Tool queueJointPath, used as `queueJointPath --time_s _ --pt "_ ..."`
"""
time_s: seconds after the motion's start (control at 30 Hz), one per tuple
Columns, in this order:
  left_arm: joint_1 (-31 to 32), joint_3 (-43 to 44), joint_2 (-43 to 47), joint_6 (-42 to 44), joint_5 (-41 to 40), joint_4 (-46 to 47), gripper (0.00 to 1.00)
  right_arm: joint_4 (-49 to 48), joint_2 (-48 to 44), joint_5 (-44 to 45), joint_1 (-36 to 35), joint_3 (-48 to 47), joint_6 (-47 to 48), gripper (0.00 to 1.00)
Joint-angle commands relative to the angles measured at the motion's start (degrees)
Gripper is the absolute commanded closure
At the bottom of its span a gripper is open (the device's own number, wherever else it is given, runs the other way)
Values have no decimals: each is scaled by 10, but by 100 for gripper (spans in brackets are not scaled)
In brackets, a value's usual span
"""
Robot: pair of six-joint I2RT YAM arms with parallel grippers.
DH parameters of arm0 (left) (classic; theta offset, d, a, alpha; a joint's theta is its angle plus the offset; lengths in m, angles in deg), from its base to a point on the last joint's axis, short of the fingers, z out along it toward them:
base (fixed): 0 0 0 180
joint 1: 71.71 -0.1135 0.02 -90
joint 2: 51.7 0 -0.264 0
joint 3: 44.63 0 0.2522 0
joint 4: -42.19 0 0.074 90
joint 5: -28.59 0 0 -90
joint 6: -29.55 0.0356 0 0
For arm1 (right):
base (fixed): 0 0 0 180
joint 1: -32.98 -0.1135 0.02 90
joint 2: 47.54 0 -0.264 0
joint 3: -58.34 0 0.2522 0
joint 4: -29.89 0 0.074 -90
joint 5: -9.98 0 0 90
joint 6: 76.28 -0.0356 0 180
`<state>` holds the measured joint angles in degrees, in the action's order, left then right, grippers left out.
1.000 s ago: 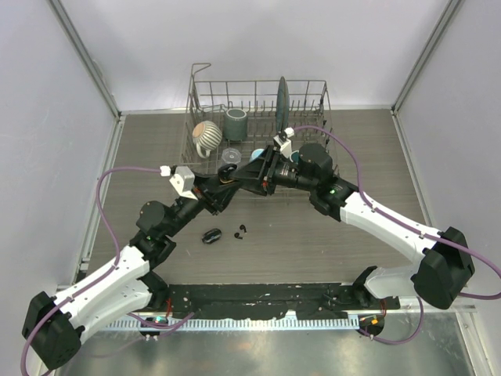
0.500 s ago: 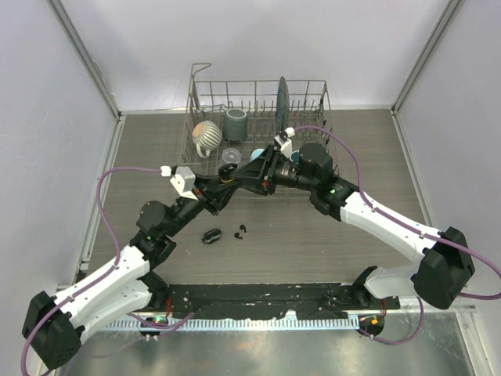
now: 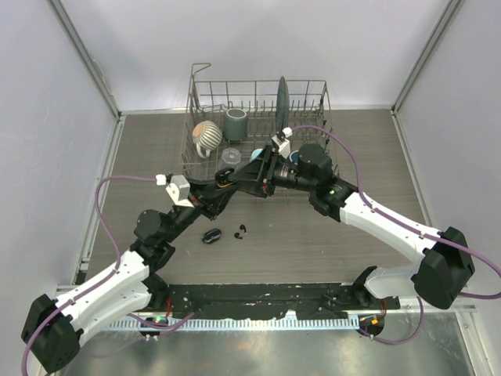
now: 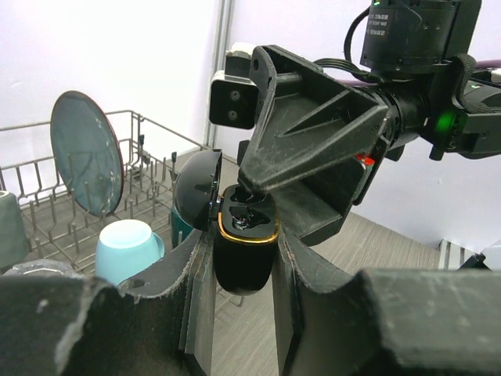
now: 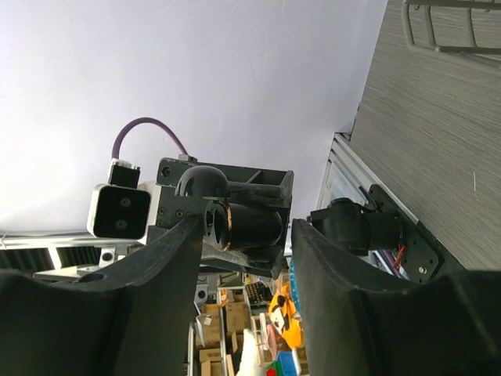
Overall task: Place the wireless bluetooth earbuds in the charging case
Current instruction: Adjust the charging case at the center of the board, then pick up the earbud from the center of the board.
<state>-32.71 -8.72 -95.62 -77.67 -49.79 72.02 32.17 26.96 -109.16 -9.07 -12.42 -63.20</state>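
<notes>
Mid-counter, lifted off the surface just near of the dish rack [image 3: 258, 82], the two arms meet tip to tip. Left end effector [image 4: 244, 270] is pressed onto the charging case [image 4: 246, 254], one finger on each side of its body. The case is black with a gold rim, held upright with its lid flipped open toward the left of the left wrist view. Right end effector [image 4: 254, 186] sits directly over the case mouth, with one fingertip [image 4: 249, 185] at or touching the gold rim. In the right wrist view its fingers [image 5: 168, 258] are spread, nothing visible between them, and the case [image 5: 243, 225] shows through the gap. Something dark sits in the case wells; can't tell if it's a seated bud. Wireless bluetooth earbuds [image 3: 239, 231]: small black ones lie on the counter [image 3: 376, 149] near of the raised case, well apart from it. A black oval object [image 3: 210, 236] lies just to their left. The rack holds a dark plate [image 4: 86, 153] on edge, a light blue cup [image 4: 129, 241], a grey cup [image 3: 236, 121] and a striped round mug [image 3: 207, 135]. Green LED [image 4: 445, 122] is lit on the right arm. Lettering on the boxes behind the case in the right wrist view is too blurred to read.
</notes>
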Motion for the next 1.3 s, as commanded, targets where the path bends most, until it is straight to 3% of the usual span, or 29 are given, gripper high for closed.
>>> queueJointPath --time_s 0.0,0.23,0.47,0.57,0.63,0.7,0.9,1.13,1.27 --pt "1 -17 21 17 3 90 100 -32 -17 -13 -1 -11 16 43" --pt "1 -38 37 24 12 110 100 -30 -34 -14 5 -15 45 33" --pt "1 -71 123 45 -34 58 100 110 -109 63 11 5 162 32" --pt "1 -76 167 53 -50 14 100 225 -131 132 10 7 201 37" --pt "1 -74 188 59 -57 -23 100 284 -132 164 9 17 224 47" --pt "1 -73 212 66 -60 -54 100 304 -128 182 -4 37 237 56" --pt "1 -69 245 60 -62 -94 100 320 -80 262 -83 68 277 69" --pt "1 -61 247 55 -52 -113 100 299 4 342 -136 65 367 69" --pt "1 -61 244 54 -49 -115 100 301 56 383 -149 43 388 64"
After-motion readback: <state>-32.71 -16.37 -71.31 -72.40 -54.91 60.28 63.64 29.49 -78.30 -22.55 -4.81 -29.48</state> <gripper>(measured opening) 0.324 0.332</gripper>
